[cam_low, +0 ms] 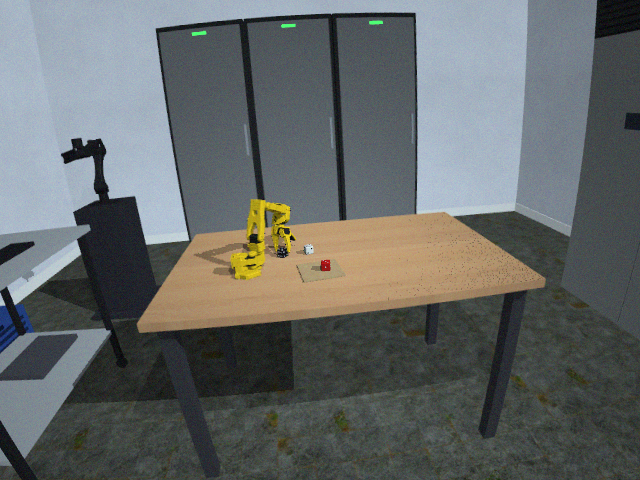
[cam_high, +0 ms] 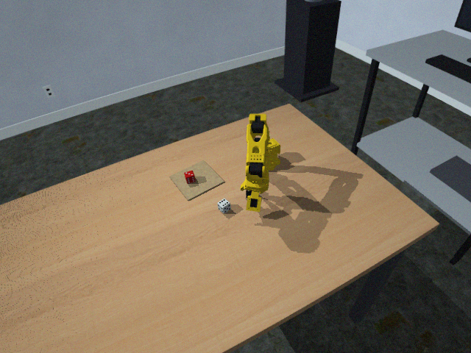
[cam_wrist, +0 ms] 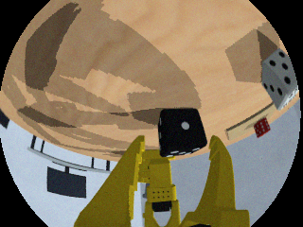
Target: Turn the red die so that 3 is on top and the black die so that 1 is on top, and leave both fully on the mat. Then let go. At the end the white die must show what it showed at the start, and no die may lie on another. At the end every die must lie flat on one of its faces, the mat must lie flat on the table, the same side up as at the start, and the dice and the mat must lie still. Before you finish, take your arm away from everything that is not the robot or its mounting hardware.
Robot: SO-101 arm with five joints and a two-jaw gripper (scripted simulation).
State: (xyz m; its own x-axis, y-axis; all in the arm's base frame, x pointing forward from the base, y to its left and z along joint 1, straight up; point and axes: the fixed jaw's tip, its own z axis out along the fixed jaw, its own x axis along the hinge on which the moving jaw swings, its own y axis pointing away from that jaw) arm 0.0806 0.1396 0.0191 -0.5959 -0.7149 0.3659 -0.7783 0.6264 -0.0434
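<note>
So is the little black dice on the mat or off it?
Off. The small black die sits on bare wooden table between the yellow gripper's fingers; only the red die is on the tan mat.

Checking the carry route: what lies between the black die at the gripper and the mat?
Only bare table top between the black die and the mat in the top view; the white die sits just beside that line, off the mat.

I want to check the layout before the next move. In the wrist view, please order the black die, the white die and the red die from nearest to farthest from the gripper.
1. Black die: right at the tips of the open jaws of the gripper, on the bare table.
2. White die: farther out, to the right, also on the table.
3. Red die: farthest, small at the right edge, on the mat.
</note>
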